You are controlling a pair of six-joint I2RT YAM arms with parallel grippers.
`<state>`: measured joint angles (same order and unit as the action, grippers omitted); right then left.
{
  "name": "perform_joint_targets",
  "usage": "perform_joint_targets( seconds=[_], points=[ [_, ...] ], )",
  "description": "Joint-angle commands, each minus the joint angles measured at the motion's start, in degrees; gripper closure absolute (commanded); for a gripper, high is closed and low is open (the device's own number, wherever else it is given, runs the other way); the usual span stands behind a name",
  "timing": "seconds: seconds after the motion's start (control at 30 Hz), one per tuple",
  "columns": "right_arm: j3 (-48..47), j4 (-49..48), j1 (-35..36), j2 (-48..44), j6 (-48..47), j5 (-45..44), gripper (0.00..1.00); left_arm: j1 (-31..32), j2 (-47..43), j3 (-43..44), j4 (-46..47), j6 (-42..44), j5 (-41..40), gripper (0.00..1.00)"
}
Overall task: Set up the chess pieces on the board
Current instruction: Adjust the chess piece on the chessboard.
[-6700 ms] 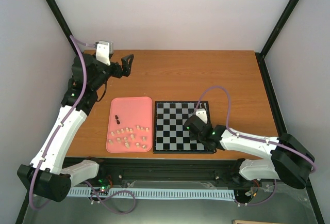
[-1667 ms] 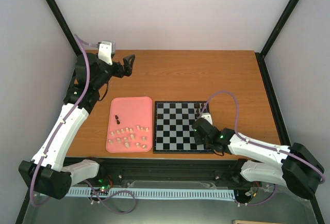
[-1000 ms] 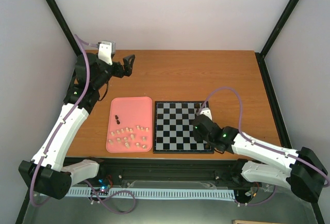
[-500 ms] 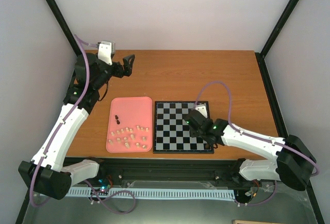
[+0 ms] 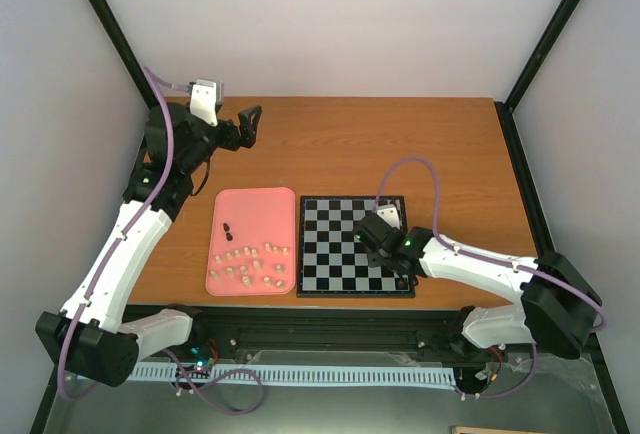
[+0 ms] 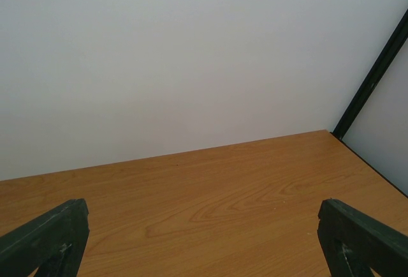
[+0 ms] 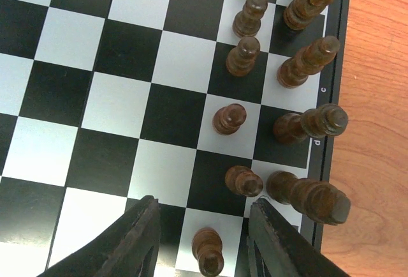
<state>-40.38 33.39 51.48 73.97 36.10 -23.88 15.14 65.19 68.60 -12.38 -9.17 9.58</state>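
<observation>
The board point(image 5: 340, 244) lies right of the pink tray point(image 5: 252, 216). Several pale cream chess pieces point(image 5: 250, 264) and two dark ones point(image 5: 228, 229) lie in the tray. In the right wrist view several dark brown pieces point(image 7: 243, 57) stand in the two columns along the board's point(image 7: 115, 104) right edge. My right gripper point(image 7: 207, 242) hangs open over the board's near right part point(image 5: 383, 252), with a dark pawn point(image 7: 209, 251) standing between its fingers, untouched. My left gripper point(image 5: 246, 124) is open and empty, raised over the table's back left point(image 6: 204, 251).
The wooden table point(image 5: 400, 144) runs behind and right of the board. Black frame posts point(image 5: 545, 34) stand at the back corners. A cable loop point(image 5: 410, 179) arches over the board's far right corner.
My right gripper has shifted left and a little farther over the board during the last second. The left arm has not moved.
</observation>
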Motion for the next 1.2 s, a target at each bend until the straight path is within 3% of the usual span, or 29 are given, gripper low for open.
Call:
perform_joint_targets(
  seconds=[0.0,1.17],
  points=[
    [-1.02,0.91,0.2,0.73,1.6,-2.19,0.6,0.25,0.04,1.36,1.38,0.73,0.06,0.0],
    [-1.54,-2.47,-1.21,4.4,-0.6,-2.19,0.59,0.24,-0.16,1.32,1.28,1.13,-0.77,0.0]
  ],
)
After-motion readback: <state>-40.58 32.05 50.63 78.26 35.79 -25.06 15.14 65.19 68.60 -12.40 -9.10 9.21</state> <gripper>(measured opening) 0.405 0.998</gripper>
